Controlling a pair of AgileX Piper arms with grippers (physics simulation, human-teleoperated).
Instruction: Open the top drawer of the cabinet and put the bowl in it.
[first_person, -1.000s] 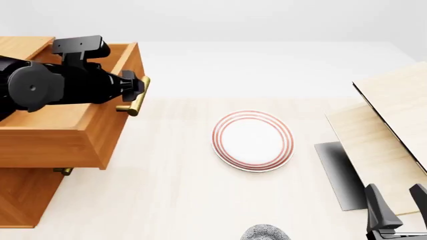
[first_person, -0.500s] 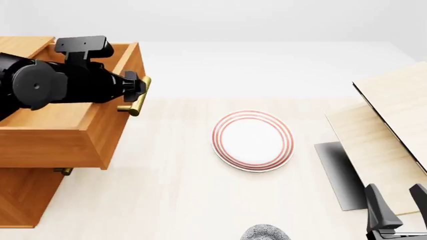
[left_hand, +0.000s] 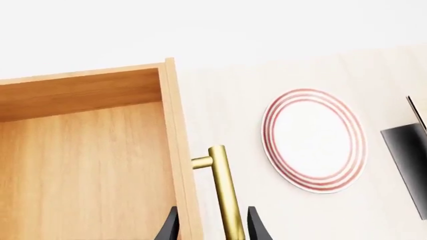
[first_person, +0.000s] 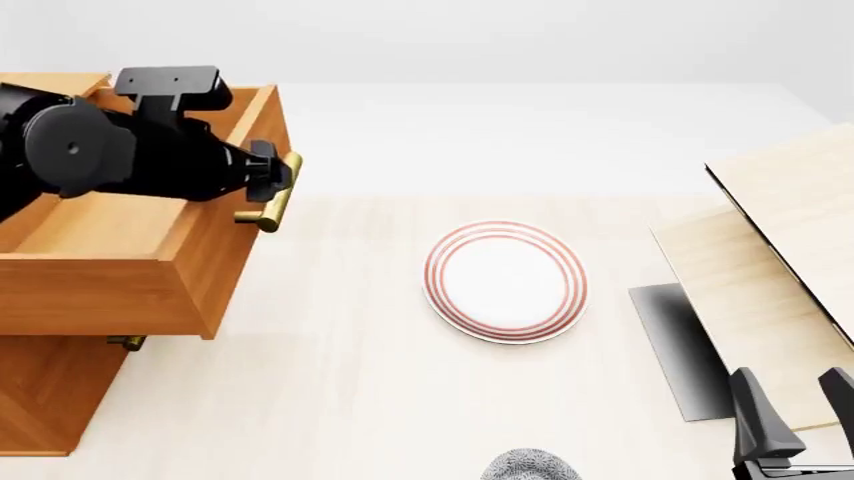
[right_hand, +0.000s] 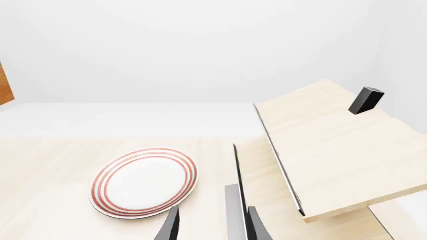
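While our left gripper (first_person: 274, 185) straddles the handle (left_hand: 225, 192), jaws apart, one drawer (first_person: 174, 262) stands open. We count one plate (first_person: 506, 281), one bowl (first_person: 531, 467); our right gripper (first_person: 797, 402) gapes.

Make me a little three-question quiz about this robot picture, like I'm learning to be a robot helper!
1. True or false: the top drawer is pulled out.
2. What sits between the left claw fingers? A) brass handle B) plate C) bowl
3. Fill in: the plate's rings are ____.

Key: 1 true. 2 A. 3 red.
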